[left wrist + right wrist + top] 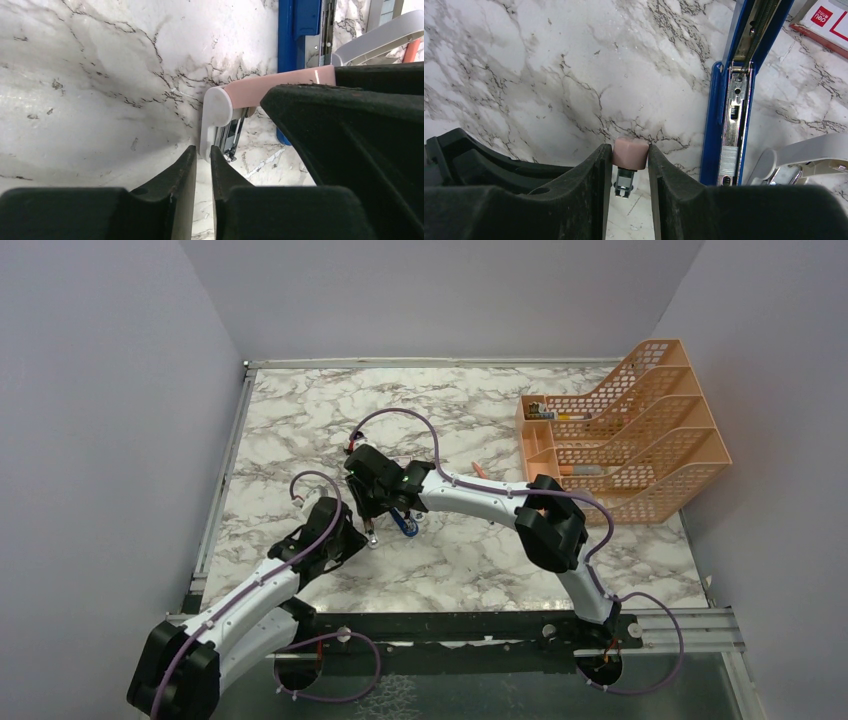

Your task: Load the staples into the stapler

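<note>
- Since the left gripper shows its jaws standing at only a narrow slit, right at the white end cap of the pink piece, it cannot be told whether that cap is nipped or merely touched. If nothing is held, a push from these tips could knock the piece askew.
- The pink piece, with a metal part beneath it, is pinched across its width by the right gripper, away from the white cap. A twist or slip in that pinch is judged likely if the free end is pressed sideways by the left jaws.
- The stapler lies opened on the marble table, just to the right of the right gripper's fingers, with its silver channel up. A ribbed silver block, taken to be staples, is seen at the channel's near end. The stapler is held by nothing, so it could be slid or turned by a brush from either arm, and an unseated strip could be jolted out.
- A corner of the red-and-white box is seen at far right, well apart from both grippers; its contents are hidden. With neither gripper on stapler or box, effort may be spent on the wrong object.
</note>
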Tool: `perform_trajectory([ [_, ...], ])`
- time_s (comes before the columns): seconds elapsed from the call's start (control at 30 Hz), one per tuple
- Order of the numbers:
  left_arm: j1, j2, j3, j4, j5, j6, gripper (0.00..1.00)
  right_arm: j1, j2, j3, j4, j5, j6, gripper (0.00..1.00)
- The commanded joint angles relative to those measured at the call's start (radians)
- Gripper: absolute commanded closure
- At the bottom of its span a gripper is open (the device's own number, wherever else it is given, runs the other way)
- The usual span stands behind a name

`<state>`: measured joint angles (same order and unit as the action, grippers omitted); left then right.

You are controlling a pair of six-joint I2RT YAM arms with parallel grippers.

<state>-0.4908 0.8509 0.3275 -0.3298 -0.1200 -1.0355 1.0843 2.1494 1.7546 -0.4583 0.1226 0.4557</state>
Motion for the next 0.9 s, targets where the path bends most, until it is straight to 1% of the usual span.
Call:
perform_trajectory([
  [0.0, 0.028, 0.023, -0.031, 0.112, 0.078, 0.029, 0.81, -0.007, -0.01, 0.025, -0.003, 0.002, 0.0, 0.64],
  [0.1, 0.04, 0.039, -0.036, 0.121, 0.09, 0.042, 0.81, -0.007, -0.01, 0.024, -0.003, -0.01, 0.001, 0.64],
  [0.13, 0.043, 0.044, -0.037, 0.121, 0.092, 0.046, 0.82, -0.007, -0.01, 0.023, -0.005, -0.013, 0.001, 0.64],
  [0.2, 0.05, 0.054, -0.042, 0.121, 0.094, 0.05, 0.86, -0.007, -0.011, 0.021, -0.007, -0.023, 0.004, 0.64],
  [0.33, 0.062, 0.066, -0.062, 0.14, 0.105, 0.051, 0.97, -0.006, -0.014, 0.021, -0.04, -0.051, 0.008, 0.66],
  [0.37, 0.063, 0.069, -0.067, 0.144, 0.106, 0.049, 0.98, -0.006, -0.016, 0.022, -0.059, -0.06, 0.008, 0.66],
  [0.57, 0.074, 0.073, -0.088, 0.156, 0.102, 0.044, 0.98, 0.005, -0.055, -0.058, -0.054, -0.07, 0.026, 0.67],
  [0.7, 0.079, 0.088, -0.09, 0.159, 0.098, 0.052, 0.98, 0.028, -0.071, -0.091, -0.051, -0.018, 0.031, 0.68],
  [0.87, 0.081, 0.102, -0.098, 0.166, 0.095, 0.052, 0.98, 0.056, -0.082, -0.122, -0.042, 0.0, 0.034, 0.68],
])
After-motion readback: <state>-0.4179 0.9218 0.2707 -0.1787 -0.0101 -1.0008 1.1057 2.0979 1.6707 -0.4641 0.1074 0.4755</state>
